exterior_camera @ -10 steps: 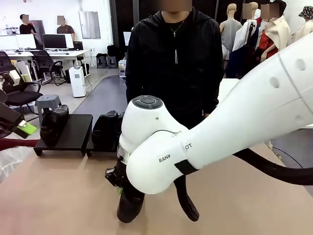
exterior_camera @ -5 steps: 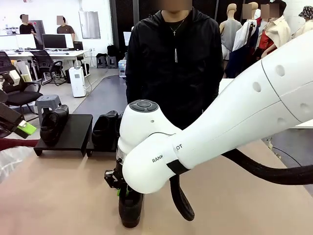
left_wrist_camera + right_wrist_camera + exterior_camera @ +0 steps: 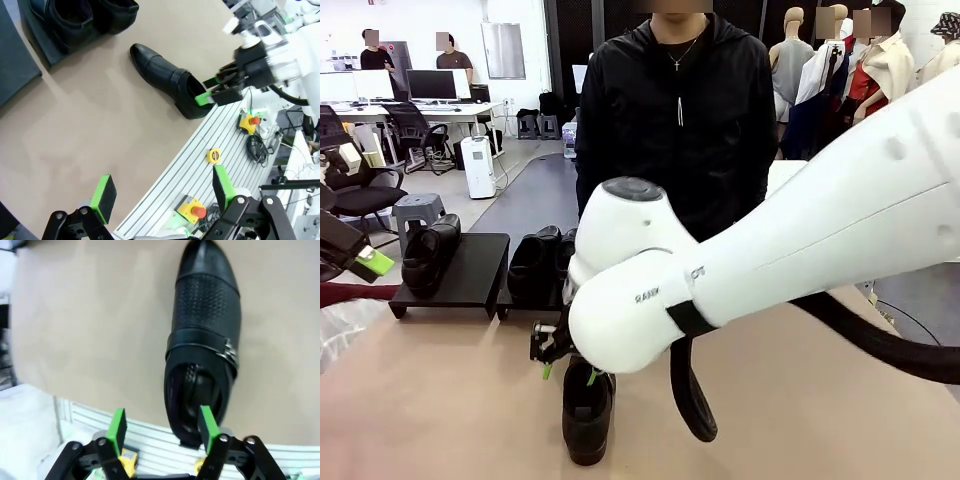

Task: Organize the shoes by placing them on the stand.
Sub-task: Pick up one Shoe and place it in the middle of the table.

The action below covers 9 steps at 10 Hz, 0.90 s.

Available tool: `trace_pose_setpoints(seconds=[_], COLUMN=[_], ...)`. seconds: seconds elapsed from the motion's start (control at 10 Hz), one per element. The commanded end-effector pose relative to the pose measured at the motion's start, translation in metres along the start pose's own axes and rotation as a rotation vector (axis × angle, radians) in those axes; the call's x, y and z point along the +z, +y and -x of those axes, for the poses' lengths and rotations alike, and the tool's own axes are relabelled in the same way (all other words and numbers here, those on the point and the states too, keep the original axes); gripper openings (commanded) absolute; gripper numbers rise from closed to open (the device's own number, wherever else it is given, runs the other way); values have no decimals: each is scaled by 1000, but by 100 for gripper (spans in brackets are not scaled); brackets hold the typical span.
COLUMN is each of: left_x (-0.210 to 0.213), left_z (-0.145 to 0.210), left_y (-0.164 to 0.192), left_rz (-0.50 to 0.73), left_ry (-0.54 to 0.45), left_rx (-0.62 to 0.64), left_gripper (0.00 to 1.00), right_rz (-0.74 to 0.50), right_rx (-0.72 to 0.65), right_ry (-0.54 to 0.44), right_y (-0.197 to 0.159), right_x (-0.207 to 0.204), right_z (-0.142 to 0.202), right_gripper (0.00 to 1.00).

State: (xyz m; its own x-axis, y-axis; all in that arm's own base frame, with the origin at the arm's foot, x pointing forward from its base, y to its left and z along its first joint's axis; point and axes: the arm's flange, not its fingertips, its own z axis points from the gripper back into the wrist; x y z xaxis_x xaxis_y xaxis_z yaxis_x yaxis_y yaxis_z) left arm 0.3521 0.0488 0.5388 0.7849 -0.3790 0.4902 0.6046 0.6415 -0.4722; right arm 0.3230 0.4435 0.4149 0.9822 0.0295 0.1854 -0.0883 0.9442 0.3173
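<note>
Near the front edge of the bench (image 3: 440, 400), a single black shoe (image 3: 586, 405) lies flat on its sole, toe pointing away from the robot's side in the front view. The right end effector (image 3: 565, 362) hangs just above its heel opening with the green pads spread apart and nothing between them. From the right wrist view the same shoe (image 3: 204, 335) shows a perforated vamp and a strap with a small buckle; one green pad (image 3: 207, 422) sits over the rim of the opening, the other pad is off to the shoe's side over bare bench, so the right end effector (image 3: 163, 426) is open and has hold of nothing.

Farther back on the left, the stand (image 3: 470, 275) carries one shoe (image 3: 428, 255) on its left section, and a pair of shoes (image 3: 542, 262) sits at the right section, partly hidden by the right arm (image 3: 770, 260).

At the far left of the front view the left end effector (image 3: 360, 262) is only partly visible. In the left wrist view its fingers (image 3: 103, 192) are wide apart and empty, the left end effector (image 3: 162, 192) held over the bench's near edge, well apart from the lone shoe (image 3: 167, 80).

A person in a black jacket (image 3: 675, 110) stands at the far side.
</note>
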Motion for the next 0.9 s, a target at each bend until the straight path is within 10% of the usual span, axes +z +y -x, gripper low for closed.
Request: trace_pose_setpoints(seconds=[0.0, 0.4, 0.8], left_x=[1, 1, 1], left_z=[0, 0, 0], left_y=[0, 0, 0], left_rz=[18, 18, 18], left_ry=[-17, -17, -17], left_rx=[-20, -20, -20], left_gripper=[100, 100, 100], right_rz=[-107, -469, -672], right_rx=[79, -11, -211], right_ry=[54, 118, 73], right_y=[-68, -252, -364], right_x=[99, 236, 232], right_z=[16, 23, 38], right_gripper=[100, 100, 100])
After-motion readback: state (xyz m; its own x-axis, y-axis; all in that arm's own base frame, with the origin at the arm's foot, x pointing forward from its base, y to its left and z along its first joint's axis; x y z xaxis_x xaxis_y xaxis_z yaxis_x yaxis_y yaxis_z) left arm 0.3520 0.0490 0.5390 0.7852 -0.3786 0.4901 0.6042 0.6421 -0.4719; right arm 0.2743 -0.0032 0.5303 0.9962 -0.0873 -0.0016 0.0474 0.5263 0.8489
